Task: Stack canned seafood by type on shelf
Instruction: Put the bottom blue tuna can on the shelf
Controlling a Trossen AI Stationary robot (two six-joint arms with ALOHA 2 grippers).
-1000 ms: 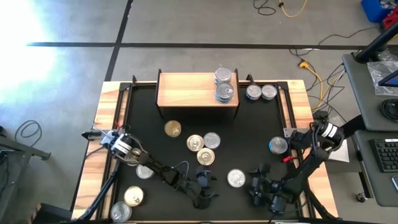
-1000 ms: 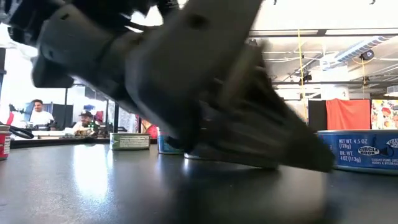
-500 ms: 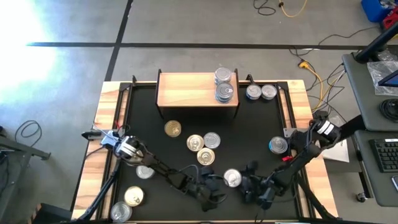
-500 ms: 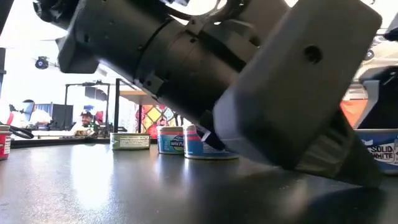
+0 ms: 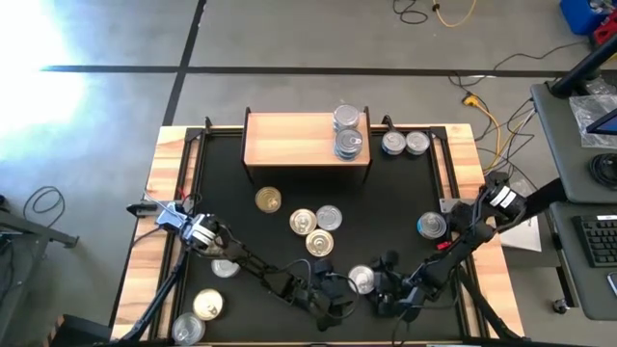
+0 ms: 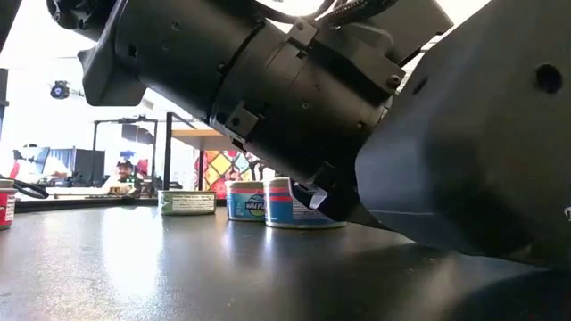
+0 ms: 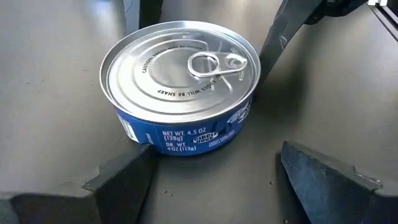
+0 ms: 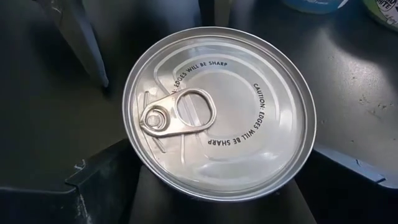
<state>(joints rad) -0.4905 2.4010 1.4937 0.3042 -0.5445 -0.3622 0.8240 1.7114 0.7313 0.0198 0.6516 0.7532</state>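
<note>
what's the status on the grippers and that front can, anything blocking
Left gripper open, short of silver-lid can. Right gripper open, straddling it from above. Shelf holds two stacks. Both grippers crowd one can.

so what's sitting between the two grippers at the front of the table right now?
One silver-lidded can, blue-labelled, upright on the black table. High view shows left gripper and right gripper flanking it; both wrist views show open fingers either side.

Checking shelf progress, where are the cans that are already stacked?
In the high view, the stacked cans sit at the shelf's right end, beside two loose cans on the table.
</note>
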